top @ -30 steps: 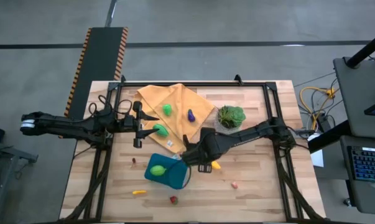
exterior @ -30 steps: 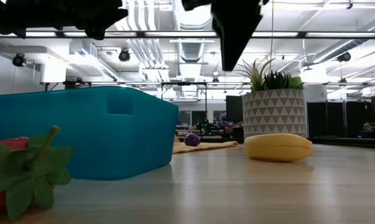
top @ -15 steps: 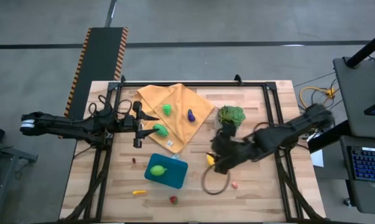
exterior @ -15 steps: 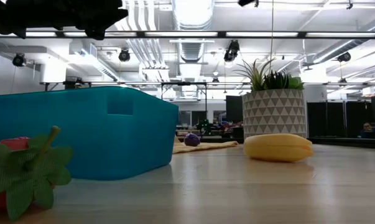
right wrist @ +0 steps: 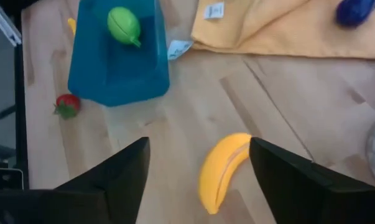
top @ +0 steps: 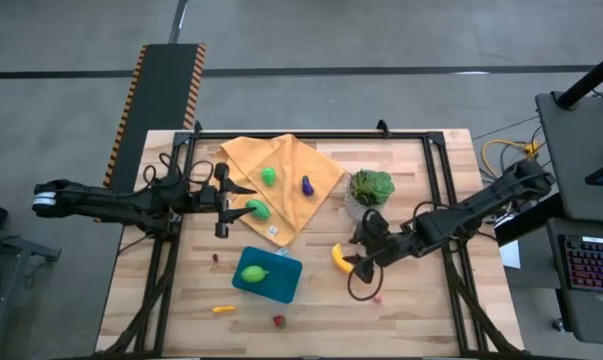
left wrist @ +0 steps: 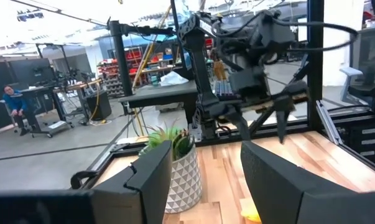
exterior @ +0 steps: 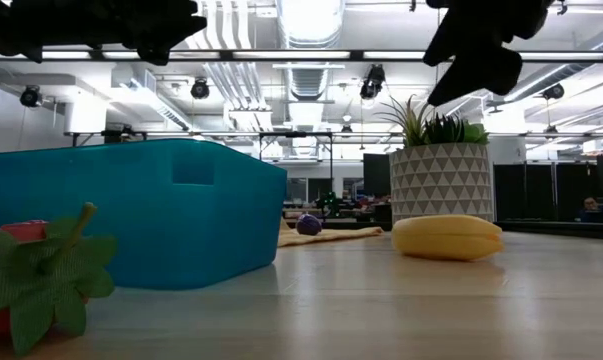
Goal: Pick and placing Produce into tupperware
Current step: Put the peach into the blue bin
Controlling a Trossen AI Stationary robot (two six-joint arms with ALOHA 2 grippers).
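The right tool (top: 357, 262) hangs over the bare wood just beside the banana (top: 337, 257), its two fingers (right wrist: 122, 180) spread with nothing between them; in the right wrist view the banana (right wrist: 220, 171) lies flat on the boards in the gap ahead of those fingers, untouched. The left tool (top: 221, 205) sits above the left side of the orange cloth (top: 299, 195), beside a green piece (top: 258, 209) lying on it — its fingers (left wrist: 151, 180) stand apart, holding nothing.

The teal tupperware (top: 266, 274) rests on the worktop (top: 421, 310) toward the front, just off the cloth's front corner, with one lime-green fruit (top: 253, 273) inside. It stands well in from every worktop edge. Around it lie loose pieces: a small orange one (top: 223, 309) near the front-left, a strawberry (top: 278, 321) close to the front edge, a small dark red piece (top: 217, 259) to its left, and a pink piece (top: 378, 296) out on open wood to its right.

On the cloth, a second green piece (top: 269, 176) and the purple eggplant (top: 307, 184) lie apart from each other. The potted plant (top: 369, 188) stands just off the cloth's right corner, near the right arm. Between banana and tupperware the boards are open wood — a clear strip, seen also from the low view, where the banana (exterior: 447, 237) lies in front of the pot (exterior: 441, 180).
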